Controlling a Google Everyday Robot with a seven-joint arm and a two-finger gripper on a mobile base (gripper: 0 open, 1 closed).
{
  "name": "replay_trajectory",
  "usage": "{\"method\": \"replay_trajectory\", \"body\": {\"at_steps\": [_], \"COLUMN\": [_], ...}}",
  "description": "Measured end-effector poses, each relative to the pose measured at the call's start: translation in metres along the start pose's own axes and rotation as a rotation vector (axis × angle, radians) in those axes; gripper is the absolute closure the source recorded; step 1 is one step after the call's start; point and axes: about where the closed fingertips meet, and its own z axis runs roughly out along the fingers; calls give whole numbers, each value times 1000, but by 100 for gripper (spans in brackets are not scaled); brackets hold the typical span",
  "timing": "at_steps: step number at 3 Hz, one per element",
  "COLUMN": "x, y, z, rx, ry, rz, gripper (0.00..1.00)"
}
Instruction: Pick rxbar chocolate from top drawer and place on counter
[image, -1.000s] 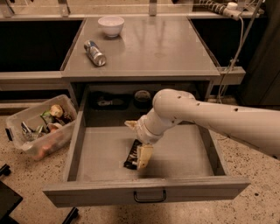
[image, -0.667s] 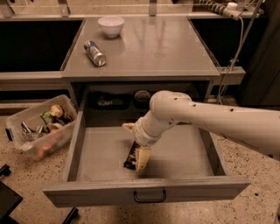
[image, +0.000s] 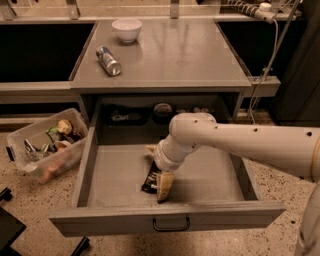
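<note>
The rxbar chocolate (image: 149, 183), a flat black-wrapped bar, lies on the floor of the open top drawer (image: 120, 175), near its front middle. My gripper (image: 158, 169) reaches down into the drawer right over the bar. One beige finger (image: 165, 186) stands against the bar's right side and the other fingertip (image: 150, 149) shows behind the wrist, so the jaws stand apart. The bar rests on the drawer bottom. The grey counter (image: 190, 55) is above the drawer.
A silver-blue can (image: 108, 60) lies on the counter's left part, with a white bowl (image: 126, 29) behind it. A clear plastic bin (image: 47, 145) of snacks sits on the floor to the left. Dark items (image: 162, 110) sit at the drawer's back.
My arm and gripper have moved slightly down over the bar. The bar has stayed on the drawer bottom.
</note>
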Motion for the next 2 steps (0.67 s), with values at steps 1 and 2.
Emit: {"method": "replay_trajectory", "body": {"at_steps": [1,2], "x": [12,12], "y": [0,0], "z": [6,6], "rx": [0,-1], "ry": [12,12], "rz": [18,18], "gripper": [0,17]}}
